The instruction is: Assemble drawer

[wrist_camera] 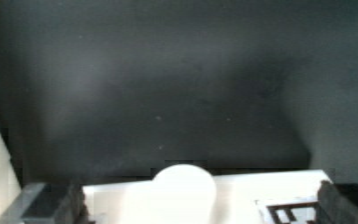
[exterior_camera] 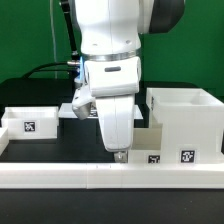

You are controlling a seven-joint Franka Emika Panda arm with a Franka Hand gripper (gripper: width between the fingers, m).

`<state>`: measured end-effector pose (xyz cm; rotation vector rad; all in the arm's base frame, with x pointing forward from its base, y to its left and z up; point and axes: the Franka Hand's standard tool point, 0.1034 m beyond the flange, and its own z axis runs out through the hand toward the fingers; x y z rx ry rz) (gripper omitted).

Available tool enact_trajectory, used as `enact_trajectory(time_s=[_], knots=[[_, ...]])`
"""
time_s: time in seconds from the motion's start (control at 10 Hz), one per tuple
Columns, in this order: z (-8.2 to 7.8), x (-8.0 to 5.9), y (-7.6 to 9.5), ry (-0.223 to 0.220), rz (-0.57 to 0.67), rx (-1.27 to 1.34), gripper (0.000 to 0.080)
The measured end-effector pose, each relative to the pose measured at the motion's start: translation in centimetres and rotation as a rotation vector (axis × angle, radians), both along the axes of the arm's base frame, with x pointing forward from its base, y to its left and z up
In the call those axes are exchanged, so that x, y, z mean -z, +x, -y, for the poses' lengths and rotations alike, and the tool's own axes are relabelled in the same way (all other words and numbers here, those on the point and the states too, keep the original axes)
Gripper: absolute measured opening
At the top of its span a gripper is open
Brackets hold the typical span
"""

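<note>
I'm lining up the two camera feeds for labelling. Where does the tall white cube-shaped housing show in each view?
Exterior view: the housing stands at the exterior view's right, beside the arm, with a marker on its front.
Wrist view: not in it; only the black table and a low white part with a round knob show.
Shared landmark: the gripper, whose fingers flank that knob.

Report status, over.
Gripper low, jaws open. Drawer front with knob between jaws. Housing close at the exterior view's right; another tray at its left.
</note>
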<state>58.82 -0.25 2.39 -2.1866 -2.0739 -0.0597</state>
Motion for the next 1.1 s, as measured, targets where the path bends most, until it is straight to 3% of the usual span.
enact_trajectory(time_s=[0.3, 0.5, 0.9, 1.1], knots=[[-0.4, 0.1, 0.3, -0.021, -0.004, -0.050, 0.0649], [-1.7, 0.1, 0.7, -0.019, -0.014, -0.089, 0.0649], [-1.6, 0.2, 0.6, -0.019, -0.016, -0.087, 0.0649], [-3.2, 0.2, 0.7, -0.006, -0.036, -0.110, 0.0649]])
